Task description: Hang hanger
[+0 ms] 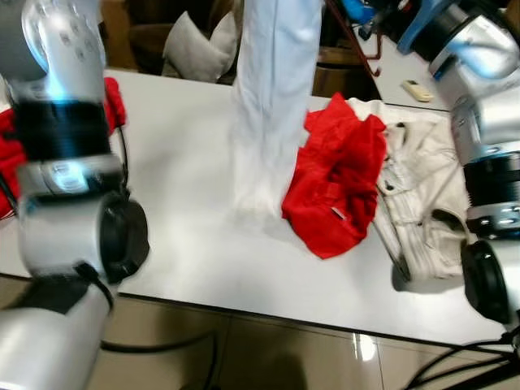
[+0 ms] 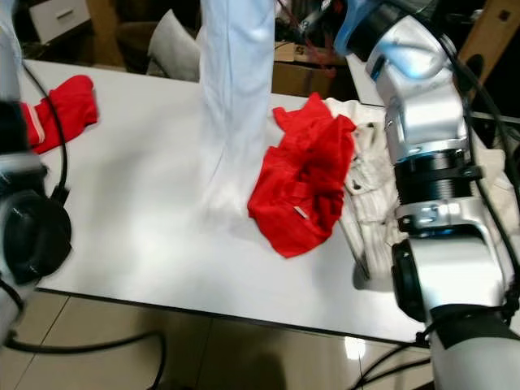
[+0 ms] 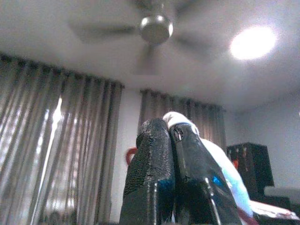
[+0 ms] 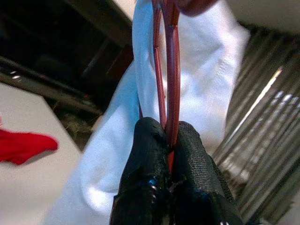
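**Red hanger held up high**

My right hand [image 4: 166, 140] pinches the thin red wire hanger [image 4: 168, 70] tight. A long white cloth [image 1: 272, 106] hangs from it, down to the white desk [image 1: 171, 211]. My left hand [image 3: 169, 136] is squeezed shut on the white cloth. A crumpled red shirt [image 1: 337, 183] lies beside the cloth.

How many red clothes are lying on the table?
2: a crumpled red garment mid-table beside the hanging white garment, and a red cloth at the table's left edge. More may be hidden.
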